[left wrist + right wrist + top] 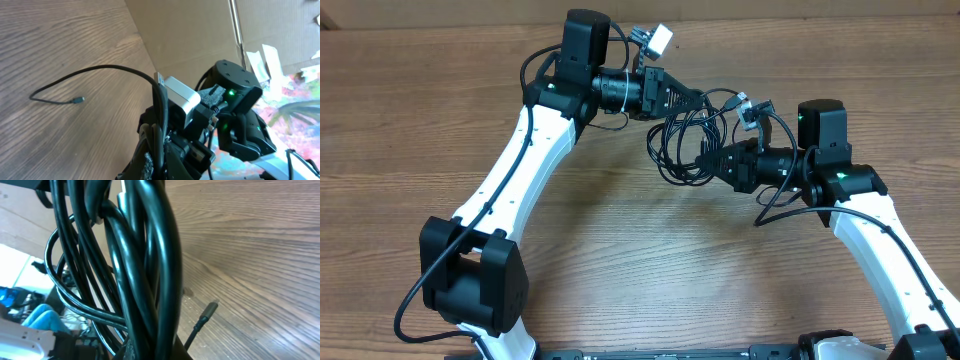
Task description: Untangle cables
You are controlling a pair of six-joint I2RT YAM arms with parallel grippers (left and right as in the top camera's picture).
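Here, thin black cables (672, 150) in a looped tangle, left end effector (695, 100) and right end effector (713, 158) tight on it

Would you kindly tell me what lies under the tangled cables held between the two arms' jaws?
Only bare wooden table shows through the loops of the cables from overhead. Whatever sits directly beneath the strands themselves, or beneath the jaws gripping them, is covered.

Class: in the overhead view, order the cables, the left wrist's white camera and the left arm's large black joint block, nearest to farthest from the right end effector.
1. cables, centre, right at the right end effector.
2. white camera, top, on the left wrist.
3. black joint block, bottom left.
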